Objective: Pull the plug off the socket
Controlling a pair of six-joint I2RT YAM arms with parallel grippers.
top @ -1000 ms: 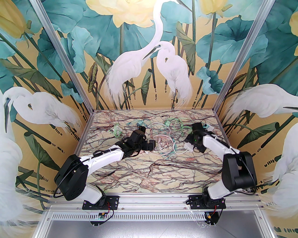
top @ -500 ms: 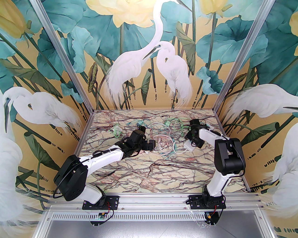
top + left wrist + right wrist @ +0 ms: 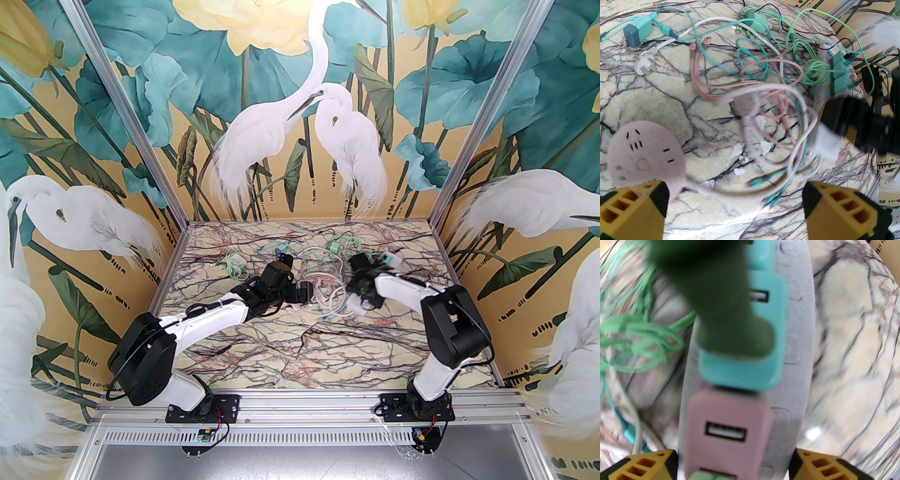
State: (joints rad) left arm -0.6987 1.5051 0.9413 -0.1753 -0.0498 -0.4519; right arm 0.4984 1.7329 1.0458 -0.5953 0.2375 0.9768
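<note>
The right gripper (image 3: 734,455) sits over the right-centre of the marble table (image 3: 304,356), towards its far half. In the right wrist view its two yellow fingers (image 3: 646,462) stand fairly wide, one on each long edge of a white power strip (image 3: 801,333). They appear to meet both edges, so the pincer is gripping the strip across its width.

A pink charger plug (image 3: 726,418) is seated in the strip just beyond the fingertips, its USB port facing up. Directly past it, and touching it, a teal charger plug (image 3: 764,371) is also seated in the strip. A dark green, blurred shape (image 3: 726,310) covers much of the teal one, and I cannot tell what it is. Loose green cables (image 3: 635,338) lie on the table to the left of the strip.

The left gripper (image 3: 734,189) hangs over the table centre, left of the strip, with its jaws spread wide and gripping nothing. Pink and white cable loops (image 3: 764,93) cross the table between and beyond its fingers. A round pink socket hub (image 3: 644,152) lies flat just beside its left finger. Farther off on the left, a white three-pin plug (image 3: 643,66) and a teal adapter (image 3: 637,32) lie unplugged on the marble.
</note>
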